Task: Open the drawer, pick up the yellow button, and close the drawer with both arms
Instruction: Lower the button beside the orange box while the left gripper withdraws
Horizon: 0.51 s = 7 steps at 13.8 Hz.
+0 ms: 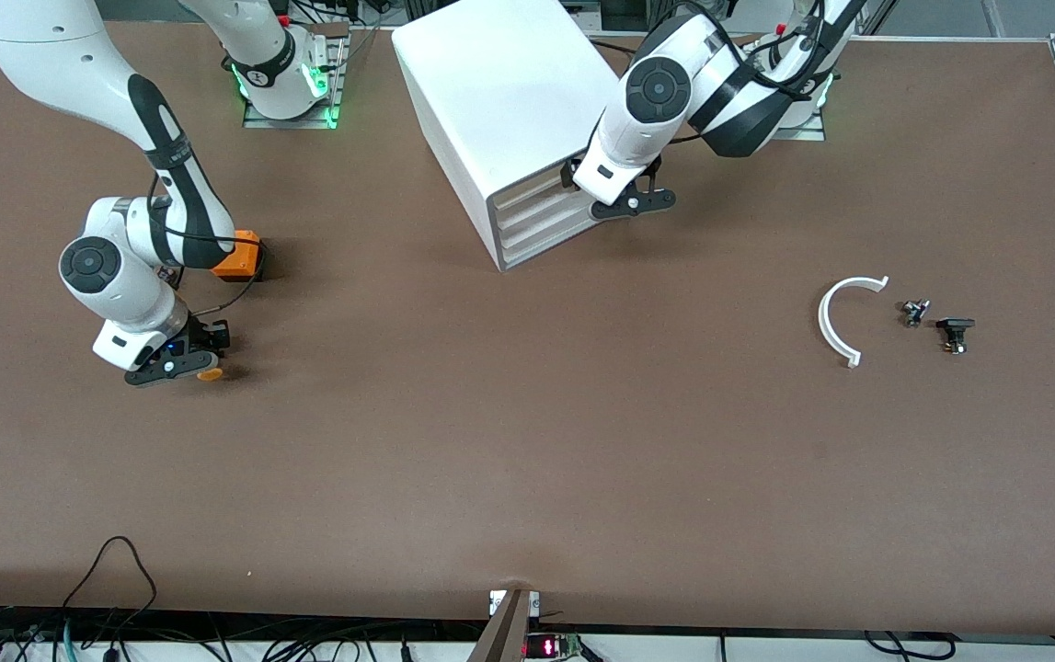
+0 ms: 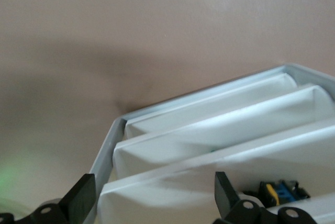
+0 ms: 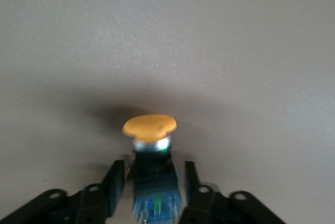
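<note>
The button (image 3: 149,125), with a round orange cap and a dark body, sits between the fingers of my right gripper (image 3: 152,182). The fingers are open with a gap on each side of its body. In the front view this gripper (image 1: 179,366) is low at the table toward the right arm's end, and the orange cap (image 1: 209,374) pokes out at its tip. My left gripper (image 1: 626,204) is at the front of the white cabinet (image 1: 499,83), by the drawer (image 1: 536,188). Its fingers (image 2: 84,198) are wide open, one just past the cabinet's side edge and the other in front of a drawer front (image 2: 172,192). Small blue and yellow parts (image 2: 277,191) show in a narrow gap above that front.
An orange cube (image 1: 238,256) lies beside the right arm's forearm. Toward the left arm's end lie a white curved strip (image 1: 844,317) and two small dark parts (image 1: 915,312) (image 1: 955,333). Cables hang at the table edge nearest the front camera.
</note>
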Each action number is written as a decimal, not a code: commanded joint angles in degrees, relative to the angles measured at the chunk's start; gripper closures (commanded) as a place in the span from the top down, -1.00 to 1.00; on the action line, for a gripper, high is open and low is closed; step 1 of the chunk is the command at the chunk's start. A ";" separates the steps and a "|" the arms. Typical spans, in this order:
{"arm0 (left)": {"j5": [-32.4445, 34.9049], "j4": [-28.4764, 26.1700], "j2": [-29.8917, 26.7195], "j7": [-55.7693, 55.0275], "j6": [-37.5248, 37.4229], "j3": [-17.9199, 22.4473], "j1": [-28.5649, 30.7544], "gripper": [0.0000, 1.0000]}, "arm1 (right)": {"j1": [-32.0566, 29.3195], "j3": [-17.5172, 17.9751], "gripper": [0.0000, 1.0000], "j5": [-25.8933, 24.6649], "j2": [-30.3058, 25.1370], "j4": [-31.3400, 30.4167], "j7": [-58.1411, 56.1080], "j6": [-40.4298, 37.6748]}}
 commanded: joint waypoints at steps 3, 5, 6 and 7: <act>-1.28 5.08 -4.64 14.68 -1.31 12.64 4.56 1.00 | -1.18 4.15 1.00 2.30 -5.53 7.46 -0.37 -15.05; -1.10 7.27 -6.57 20.84 -3.49 19.56 4.74 1.00 | -1.10 4.68 1.00 7.39 -6.15 12.90 -0.64 -22.43; -1.19 8.59 -7.80 25.40 -6.30 22.48 4.74 1.00 | -0.83 4.77 1.00 8.90 -6.07 16.15 -0.64 -26.03; -1.19 9.73 -9.29 30.06 -9.37 25.90 4.48 1.00 | -0.57 4.77 1.00 9.70 -6.07 18.36 -0.55 -28.50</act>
